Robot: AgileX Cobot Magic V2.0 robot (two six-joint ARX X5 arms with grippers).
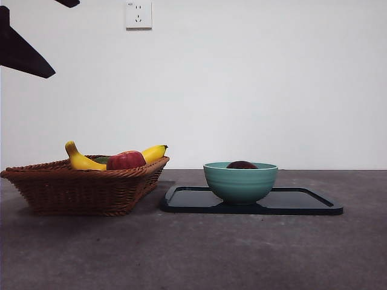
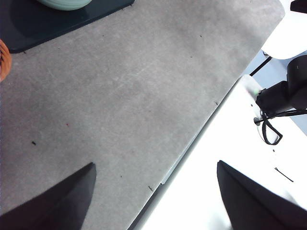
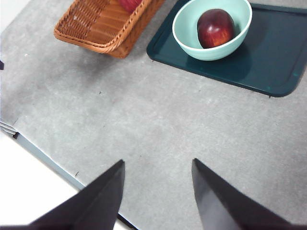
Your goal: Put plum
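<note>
Grey tabletop (image 1: 193,254) under a white wall (image 1: 272,78) carries the plum (image 3: 215,28) in a green bowl (image 1: 240,181); both empty pincers, left (image 2: 153,201) and right (image 3: 158,191), gape above it.

A: What lies ahead of the right end effector (image 3: 157,191)?
B: Bare grey counter (image 3: 144,120), open right up to the dark tray (image 3: 273,57). Beyond that edge the green bowl (image 3: 192,45) stands with the plum (image 3: 215,27) inside, and the wicker basket (image 3: 103,28) sits just beside the tray.
A: And the left end effector (image 2: 156,196)?
B: Jaws wide apart over the counter's edge, nothing near.
</note>
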